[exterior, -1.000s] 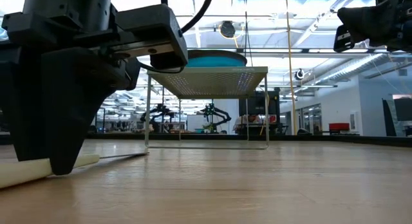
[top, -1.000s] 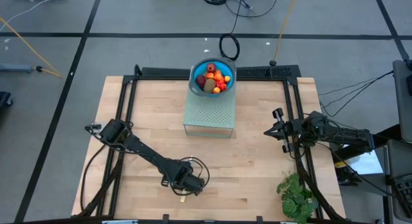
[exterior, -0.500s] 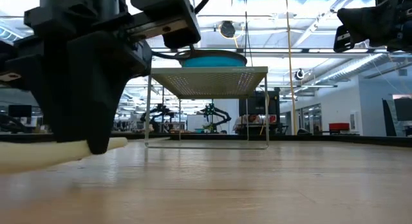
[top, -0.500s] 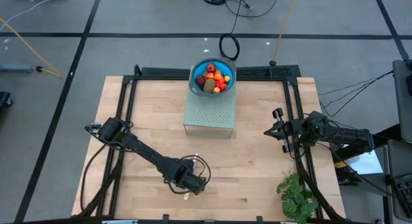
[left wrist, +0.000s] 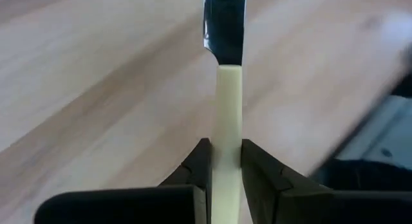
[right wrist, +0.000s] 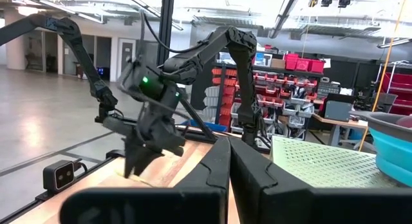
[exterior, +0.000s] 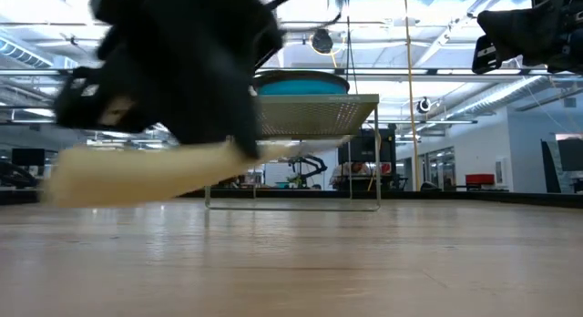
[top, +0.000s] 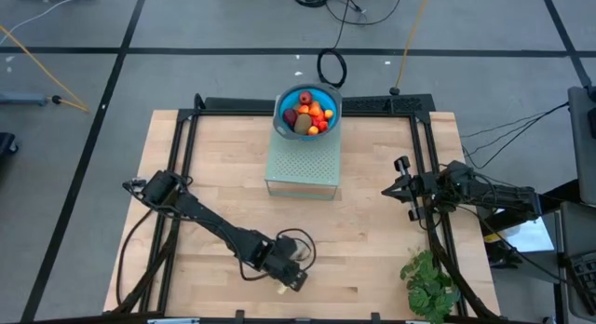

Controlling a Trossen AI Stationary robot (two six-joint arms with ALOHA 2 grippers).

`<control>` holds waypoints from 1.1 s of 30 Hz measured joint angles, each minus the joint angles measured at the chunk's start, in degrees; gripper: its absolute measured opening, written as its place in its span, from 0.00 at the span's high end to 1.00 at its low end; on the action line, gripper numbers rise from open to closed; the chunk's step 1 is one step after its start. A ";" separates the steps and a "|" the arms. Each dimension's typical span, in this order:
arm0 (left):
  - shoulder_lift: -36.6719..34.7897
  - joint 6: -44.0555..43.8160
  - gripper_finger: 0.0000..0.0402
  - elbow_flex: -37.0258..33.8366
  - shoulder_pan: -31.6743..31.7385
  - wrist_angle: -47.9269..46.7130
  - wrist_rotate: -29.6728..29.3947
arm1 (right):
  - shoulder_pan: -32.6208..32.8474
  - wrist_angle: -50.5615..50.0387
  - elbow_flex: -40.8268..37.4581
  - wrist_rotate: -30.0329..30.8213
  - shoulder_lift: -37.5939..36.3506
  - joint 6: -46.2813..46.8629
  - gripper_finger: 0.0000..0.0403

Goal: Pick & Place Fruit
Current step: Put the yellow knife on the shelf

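The left arm has lifted the knife off the table; the fruit waits in the bowl.

The left gripper (top: 296, 278), near the front edge of the wooden table (top: 372, 240), has its fingers (left wrist: 195, 166) squeezed tight on the pale handle of the slim silver-bladed knife (left wrist: 226, 121). A moment ago the knife lay flat on the wood; now it is up in the air and has swung a little to the right. The knife lies crosswise to the fingers, about level, handle out on one side and blade on the other. No fruit has been moved yet. The little red, orange and brown fruit (top: 308, 114) sits in the round blue bowl (top: 282, 125) on the pale green mesh stand (top: 300, 166) at the far side. The right gripper (top: 402, 187) waits at the right edge, fingers pressed together, holding nothing.
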 joint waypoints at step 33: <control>-0.22 20.98 0.87 0.11 4.92 32.58 -3.41 | 0.00 0.00 0.00 -0.01 0.00 0.03 1.00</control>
